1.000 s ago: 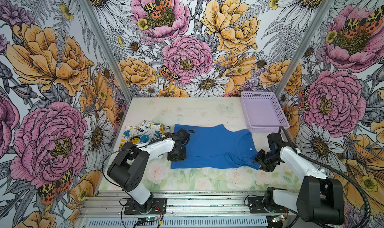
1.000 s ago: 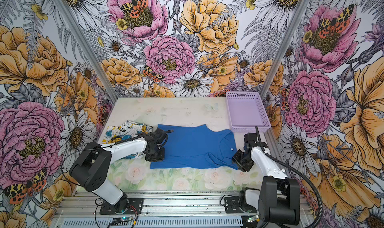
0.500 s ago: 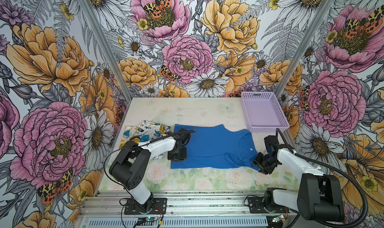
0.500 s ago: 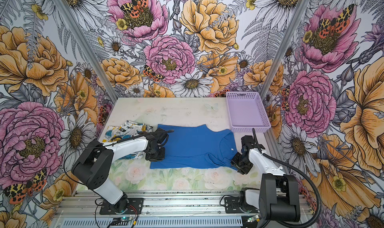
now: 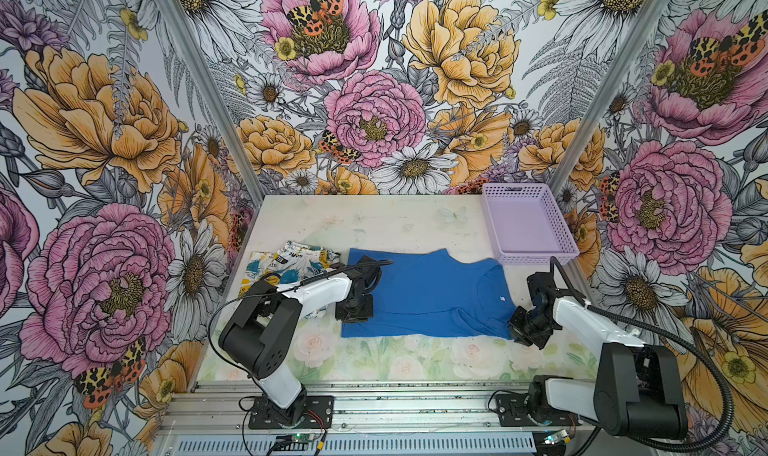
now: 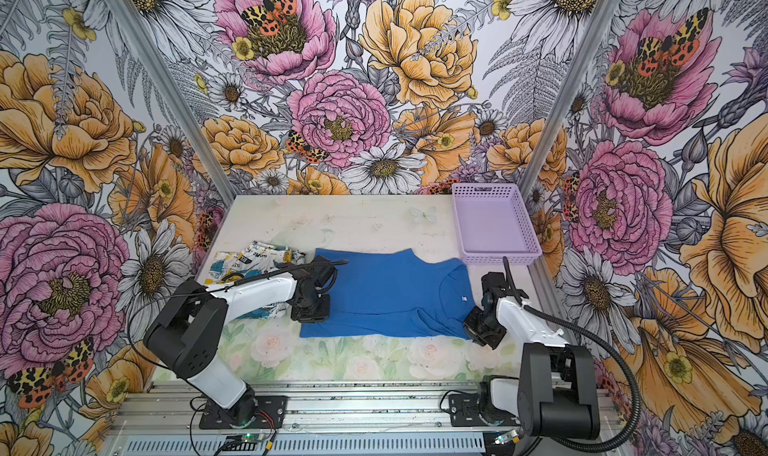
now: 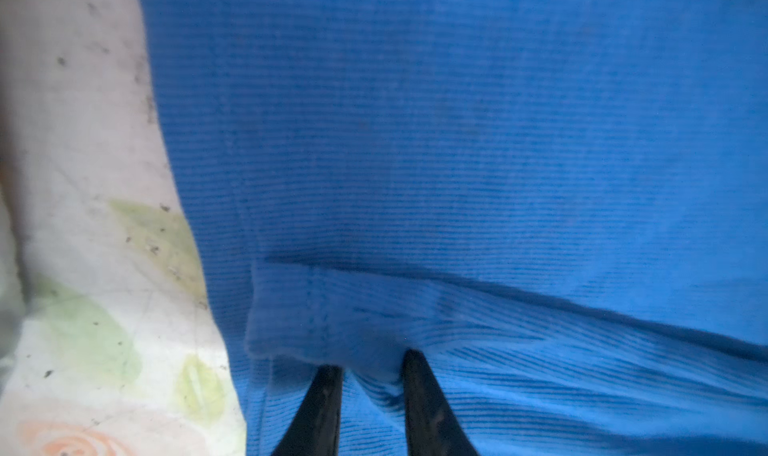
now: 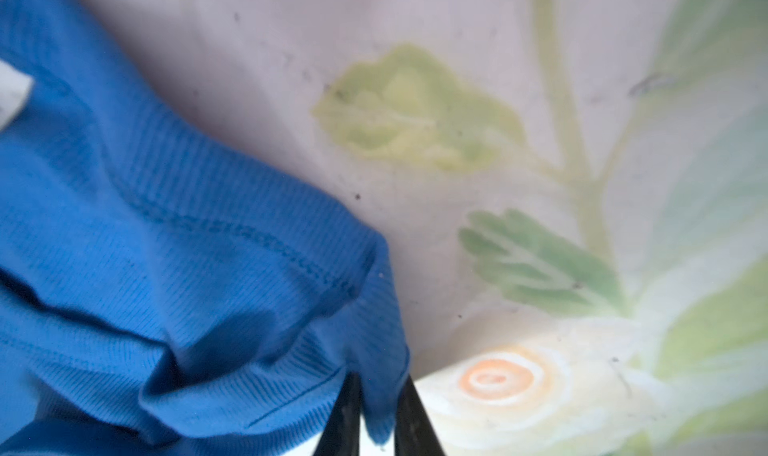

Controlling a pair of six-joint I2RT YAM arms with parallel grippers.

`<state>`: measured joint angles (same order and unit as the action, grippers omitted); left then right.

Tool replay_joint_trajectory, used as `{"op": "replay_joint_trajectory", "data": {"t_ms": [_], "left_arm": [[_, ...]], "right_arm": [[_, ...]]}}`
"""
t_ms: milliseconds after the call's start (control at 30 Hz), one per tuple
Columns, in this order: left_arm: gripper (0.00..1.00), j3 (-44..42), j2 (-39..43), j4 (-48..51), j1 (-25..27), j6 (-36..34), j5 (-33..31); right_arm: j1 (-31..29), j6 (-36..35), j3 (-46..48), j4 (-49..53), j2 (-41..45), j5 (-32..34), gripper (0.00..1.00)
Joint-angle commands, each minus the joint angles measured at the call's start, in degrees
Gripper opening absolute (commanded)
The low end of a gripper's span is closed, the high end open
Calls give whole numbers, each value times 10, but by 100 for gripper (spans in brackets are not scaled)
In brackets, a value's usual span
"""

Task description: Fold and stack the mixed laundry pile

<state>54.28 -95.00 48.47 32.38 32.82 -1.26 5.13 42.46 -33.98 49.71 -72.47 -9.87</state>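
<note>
Right hand [image 8: 379, 391], T-shirt [image 5: 424, 296] crosswise (collar rightward)

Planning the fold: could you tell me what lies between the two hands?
The blue T-shirt, spread out, in both top views; left hand and right hand pinch it.

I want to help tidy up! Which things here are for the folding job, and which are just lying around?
For the job: blue T-shirt, spread out; white printed garment, beside it.
Just lying about: lavender basket, nothing in it.
</note>
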Motion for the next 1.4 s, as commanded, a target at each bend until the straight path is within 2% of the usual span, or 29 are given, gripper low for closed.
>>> {"op": "replay_joint_trajectory", "data": {"t_ms": [0, 133, 367, 667, 1100, 1133, 1233, 1367], "left_arm": [[27, -28, -42, -4, -3, -5, -27], [26, -25, -43, 0, -3, -7, -28], [26, -7, -50, 13, -4, -21, -30], [25, 9, -69, 21, -5, -30, -29], [25, 26, -81, 33, -6, -31, -27], [25, 28, -83, 34, -6, -30, -26], [25, 32, -85, 35, -5, -30, -26], [25, 34, -86, 36, -6, -29, -23]], "right_arm": [[-3, -2, 1, -12, -13, 36, 5], [-1, 4, -4, 0, -13, 12, 0], [14, -9, -55, 67, -7, -17, 0], [46, -62, -138, 98, -104, -52, 0], [50, -102, -238, 114, -232, -83, 0], [50, -103, -244, 115, -236, -83, 1], [51, -105, -266, 113, -244, -80, 15], [56, -122, -291, 113, -231, -77, 25]]}}
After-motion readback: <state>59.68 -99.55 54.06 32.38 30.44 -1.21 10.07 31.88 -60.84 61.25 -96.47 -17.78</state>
